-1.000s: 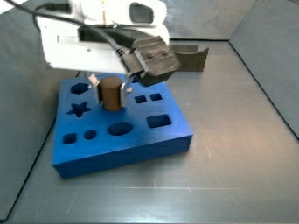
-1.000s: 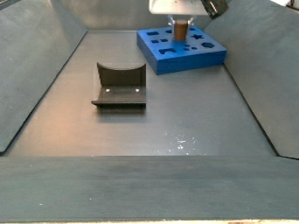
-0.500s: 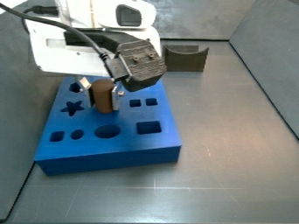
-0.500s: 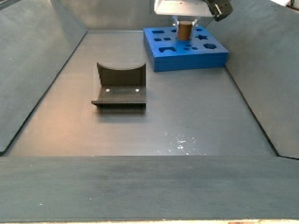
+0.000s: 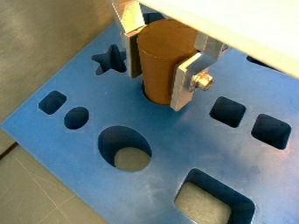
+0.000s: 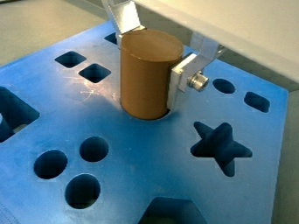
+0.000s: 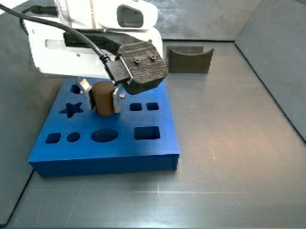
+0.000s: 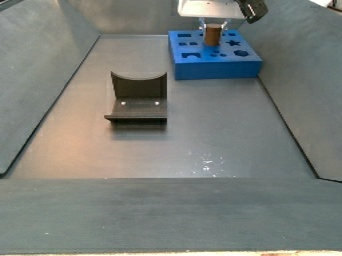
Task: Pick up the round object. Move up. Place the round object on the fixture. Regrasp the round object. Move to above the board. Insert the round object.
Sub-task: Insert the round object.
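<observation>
Both wrist views: fingers (image 5: 187, 77) clamp round object (image 6: 149, 74).

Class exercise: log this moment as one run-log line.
phase: insert | gripper: shut on round object | peg upright, lower end in board's round hole | fixture: empty

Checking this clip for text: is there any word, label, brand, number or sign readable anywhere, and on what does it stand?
None can be read in any view.
The board bears only shaped cutouts, no lettering.
The round object, clamped in the gripper over the board, is plain brown.
The fixture is plain and dark.
The white arm housing shows no legible marking at this size.
</observation>
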